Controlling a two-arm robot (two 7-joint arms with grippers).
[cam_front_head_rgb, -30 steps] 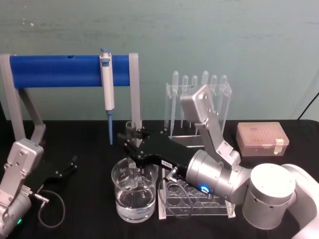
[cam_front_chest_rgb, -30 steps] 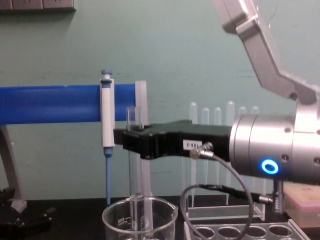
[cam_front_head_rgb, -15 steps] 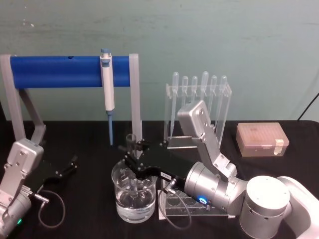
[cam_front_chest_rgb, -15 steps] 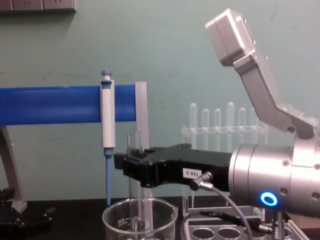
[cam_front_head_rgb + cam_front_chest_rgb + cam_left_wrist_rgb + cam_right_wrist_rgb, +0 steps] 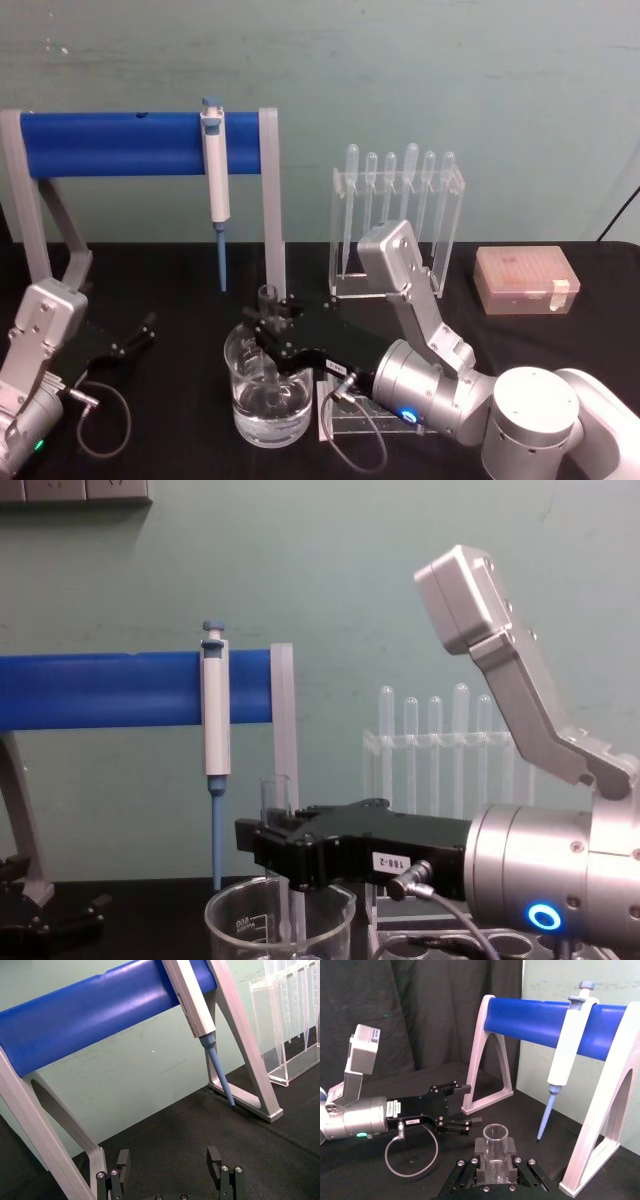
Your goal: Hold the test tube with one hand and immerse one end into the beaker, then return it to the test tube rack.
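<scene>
Since one end has to go in first, the right gripper (image 5: 268,322) clamps the test tube (image 5: 267,298) upright just below its mouth. The tube's lower end sits inside the beaker (image 5: 238,400), apparently dipping into the clear liquid that partly fills it. The left gripper (image 5: 170,1170) rests on the worktop (image 5: 180,280), jaws apart.

Test tube (image 5: 267,298) and beaker (image 5: 244,400) are both clear, glossy glass. The right gripper (image 5: 269,326) looks like matt black plastic on a smooth silver metal wrist (image 5: 430,385). Tabletop (image 5: 180,290) looks like dull black cloth.
</scene>
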